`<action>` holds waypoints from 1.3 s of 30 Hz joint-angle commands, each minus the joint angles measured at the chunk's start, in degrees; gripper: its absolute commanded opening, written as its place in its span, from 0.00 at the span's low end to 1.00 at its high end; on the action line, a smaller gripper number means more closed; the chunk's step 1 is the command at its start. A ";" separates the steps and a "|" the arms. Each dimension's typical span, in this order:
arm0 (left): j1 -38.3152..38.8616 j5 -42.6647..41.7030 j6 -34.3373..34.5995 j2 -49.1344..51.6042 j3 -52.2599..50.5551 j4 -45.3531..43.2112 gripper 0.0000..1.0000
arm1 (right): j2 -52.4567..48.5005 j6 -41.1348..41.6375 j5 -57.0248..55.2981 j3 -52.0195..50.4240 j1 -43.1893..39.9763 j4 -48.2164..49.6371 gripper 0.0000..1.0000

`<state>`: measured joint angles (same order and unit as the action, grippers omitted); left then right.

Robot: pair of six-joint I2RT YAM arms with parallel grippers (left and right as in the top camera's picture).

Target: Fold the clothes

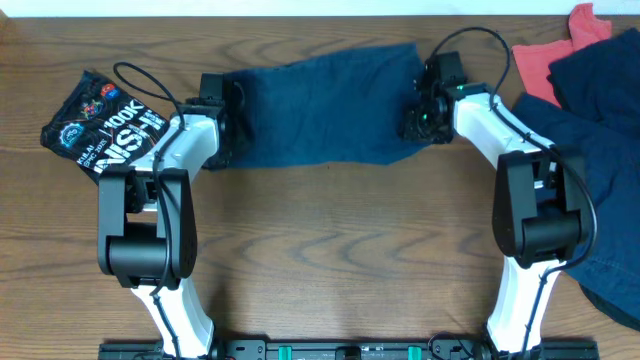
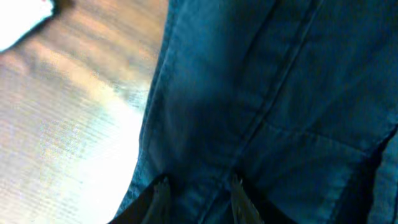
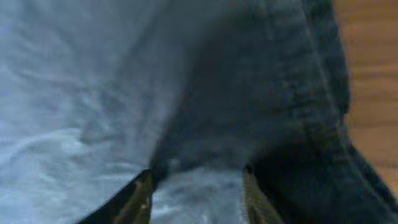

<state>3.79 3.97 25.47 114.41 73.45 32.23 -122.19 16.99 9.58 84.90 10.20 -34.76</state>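
Dark blue denim garment (image 1: 320,105) lies spread across the far side of the wooden table (image 1: 330,250), between the two arms. Left gripper (image 1: 222,112) is at its left end; the wrist view shows the jaws narrow with seamed cloth between the fingers (image 2: 160,194). Right gripper (image 1: 420,115) is at the right end, jaws part-open over the cloth. Black printed T-shirt (image 1: 100,125) lies far left. A red garment (image 1: 545,58) and a navy clothes pile (image 1: 600,150) are far right.
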 commanded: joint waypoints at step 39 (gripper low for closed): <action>-2.21 -13.33 -0.48 1.46 -1.16 17.40 0.98 | 28.85 -2.95 -7.89 -5.95 -3.43 -18.64 0.63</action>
<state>1.85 -4.45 25.47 112.88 72.49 50.30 -93.47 16.47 0.71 78.78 5.10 -53.12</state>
